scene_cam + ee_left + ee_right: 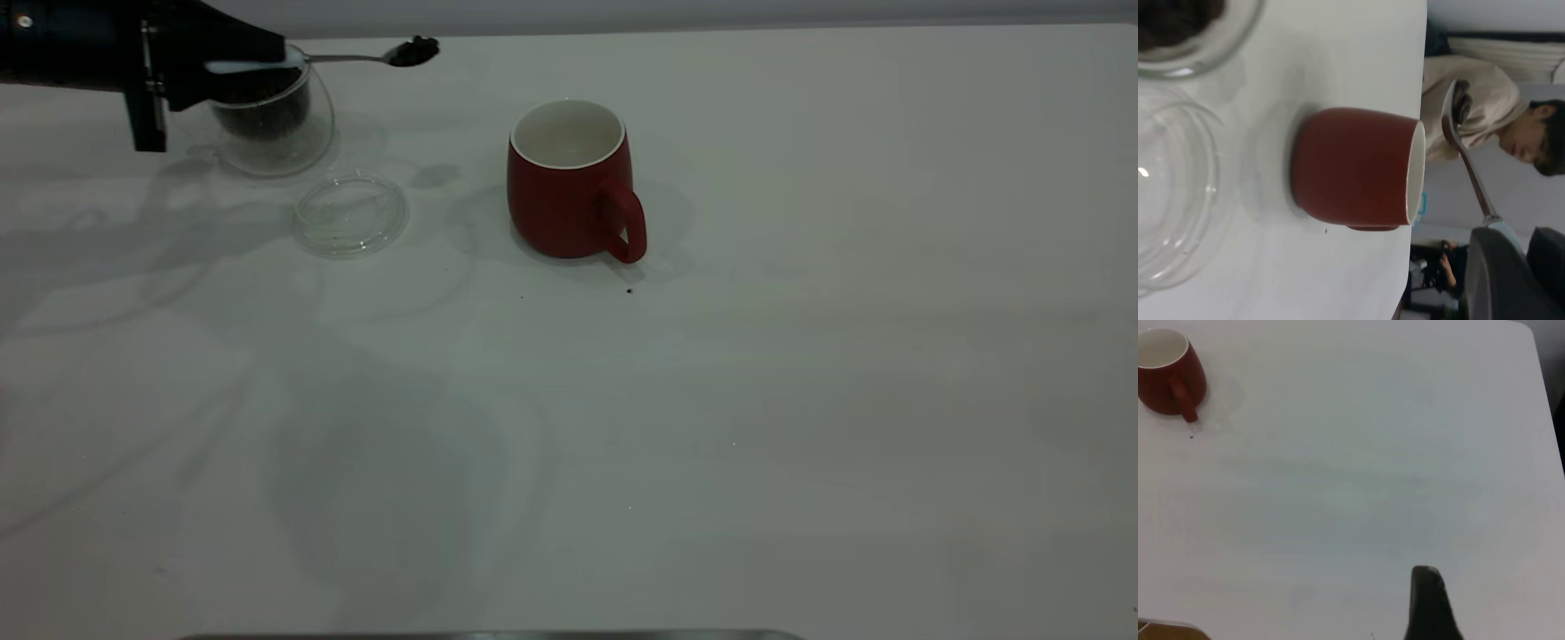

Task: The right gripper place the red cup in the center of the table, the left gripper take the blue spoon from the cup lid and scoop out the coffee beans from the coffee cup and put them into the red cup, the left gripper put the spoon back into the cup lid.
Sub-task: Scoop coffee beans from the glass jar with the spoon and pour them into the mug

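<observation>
Left claw (267,60) clamped on blue spoon (356,59), loaded, held above the tabletop (711,400).

Spoon handle is pinched in the fingers, bowl level and carrying coffee beans (414,50), in the air between the coffee cup (271,120) and the red cup (569,182). Coffee cup with its dark beans sits under the claw; cup lid (349,215) lies flat just beside it. Red cup stands upright near tabletop centre, handle toward the near right. Right claw (1428,603): one finger shows in the right wrist view, well away from the red cup; it's open.
</observation>
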`<action>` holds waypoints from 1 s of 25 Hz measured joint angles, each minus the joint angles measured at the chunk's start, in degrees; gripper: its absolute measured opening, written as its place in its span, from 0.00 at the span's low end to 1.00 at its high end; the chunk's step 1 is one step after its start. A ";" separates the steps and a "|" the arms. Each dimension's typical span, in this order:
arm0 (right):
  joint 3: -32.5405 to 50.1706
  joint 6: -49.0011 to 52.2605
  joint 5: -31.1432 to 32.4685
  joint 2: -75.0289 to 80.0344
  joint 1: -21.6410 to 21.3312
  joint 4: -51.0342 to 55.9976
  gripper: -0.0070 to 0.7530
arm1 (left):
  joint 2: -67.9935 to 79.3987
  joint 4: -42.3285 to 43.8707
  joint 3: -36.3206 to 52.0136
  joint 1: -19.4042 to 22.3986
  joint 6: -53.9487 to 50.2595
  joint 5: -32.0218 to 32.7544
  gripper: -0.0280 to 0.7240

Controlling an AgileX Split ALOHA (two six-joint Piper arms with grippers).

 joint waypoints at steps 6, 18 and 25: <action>0.00 0.00 0.00 0.00 0.00 0.00 0.69 | 0.00 0.00 0.00 -2.63 0.00 0.00 0.19; 0.00 0.00 0.00 0.00 0.00 0.00 0.69 | 0.00 0.00 0.00 -7.31 0.00 0.06 0.19; 0.00 0.00 0.00 0.00 0.00 0.00 0.69 | 0.00 0.00 0.00 -10.95 0.07 -0.26 0.19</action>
